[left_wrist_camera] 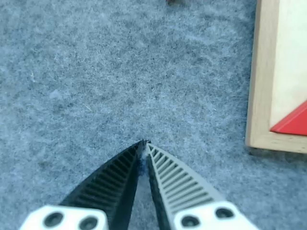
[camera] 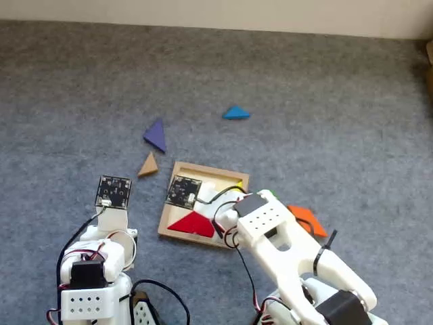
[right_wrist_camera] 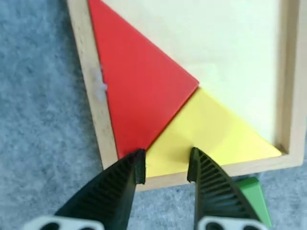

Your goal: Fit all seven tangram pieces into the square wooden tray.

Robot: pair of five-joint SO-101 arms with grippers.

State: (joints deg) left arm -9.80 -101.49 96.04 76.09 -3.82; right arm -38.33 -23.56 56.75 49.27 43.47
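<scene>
The square wooden tray [camera: 177, 168] lies in the middle of the grey carpet. A red triangle [right_wrist_camera: 139, 86] and a yellow triangle [right_wrist_camera: 211, 134] lie flat inside it, edge to edge. My right gripper [right_wrist_camera: 166, 165] hangs open over the tray's rim [right_wrist_camera: 96, 96] where those two pieces meet, holding nothing. A green piece [right_wrist_camera: 252, 194] lies just outside that rim. My left gripper [left_wrist_camera: 144, 143] is shut and empty over bare carpet beside the tray's edge [left_wrist_camera: 261, 72]. Loose on the carpet are a blue triangle [camera: 236, 113], a purple triangle [camera: 156, 135], a tan triangle [camera: 148, 164] and an orange piece [camera: 308, 220].
The left arm [camera: 101, 264] stands left of the tray, and the right arm [camera: 291, 257] leans over it from the near right. Open carpet stretches beyond the loose pieces toward the far wall.
</scene>
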